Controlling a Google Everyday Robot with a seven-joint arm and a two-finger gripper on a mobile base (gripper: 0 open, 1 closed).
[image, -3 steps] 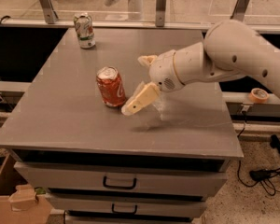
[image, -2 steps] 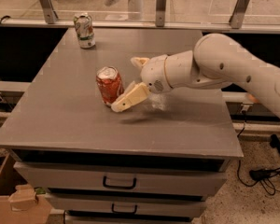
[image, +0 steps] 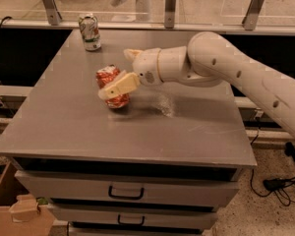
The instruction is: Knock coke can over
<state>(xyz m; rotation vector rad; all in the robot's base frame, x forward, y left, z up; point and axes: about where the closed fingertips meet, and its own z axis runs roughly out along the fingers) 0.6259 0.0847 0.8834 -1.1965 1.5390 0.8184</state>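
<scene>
Plainly, we see the coke can [image: 111, 77] on the left-middle part of the surface [image: 196, 132], a flat, matte grey top with a dull sheen. The can is a small red cylinder with white markings and a crumpled, dented skin. It is tipping over, tilted off its base.

We find the gripper [image: 115, 73] right at the can, reaching in from the right on a smooth, rounded white arm [image: 236, 68]. Its cream, blunt fingers [image: 119, 85] are spread wide and grip nothing. The near one lies slantwise across the can's front and appears to touch it, while the other points up behind the can's top.

We note a white and green can [image: 90, 32] upright at the far left edge, well apart. Below the surface sit grey drawers [image: 125, 193] with dark curved handles.
</scene>
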